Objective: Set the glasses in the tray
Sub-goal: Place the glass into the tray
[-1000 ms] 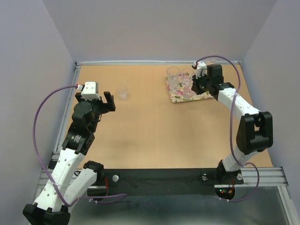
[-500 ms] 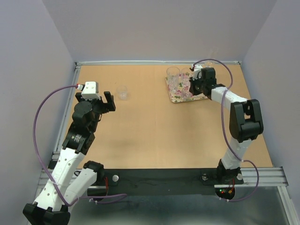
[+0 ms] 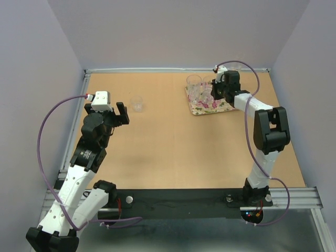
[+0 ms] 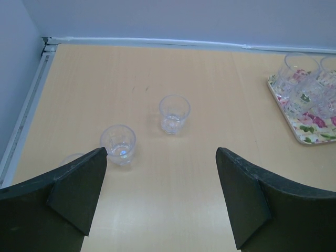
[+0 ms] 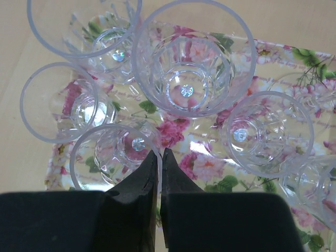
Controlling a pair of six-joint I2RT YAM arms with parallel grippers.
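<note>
The floral tray (image 3: 202, 109) sits at the back right and holds several clear glasses. In the right wrist view the tray (image 5: 207, 168) is right below, and my right gripper (image 5: 159, 153) is shut on the rim of a short glass (image 5: 113, 152) that stands in it, beside a taller tumbler (image 5: 191, 58). In the top view this gripper (image 3: 215, 93) is over the tray. My left gripper (image 4: 160, 157) is open and empty, above the table on the left (image 3: 122, 113). Two glasses (image 4: 175, 113) (image 4: 118, 144) stand on the table ahead of it; the top view shows one (image 3: 137, 103).
A faint third glass rim (image 4: 73, 157) shows by the left finger. The table's raised white edge (image 4: 31, 105) runs along the left side, and the back wall (image 3: 173, 69) is just behind the tray. The tray also shows at the right of the left wrist view (image 4: 310, 136).
My right arm has swung left and back, bringing the gripper further over the tray among the glasses. The left arm has not moved.
</note>
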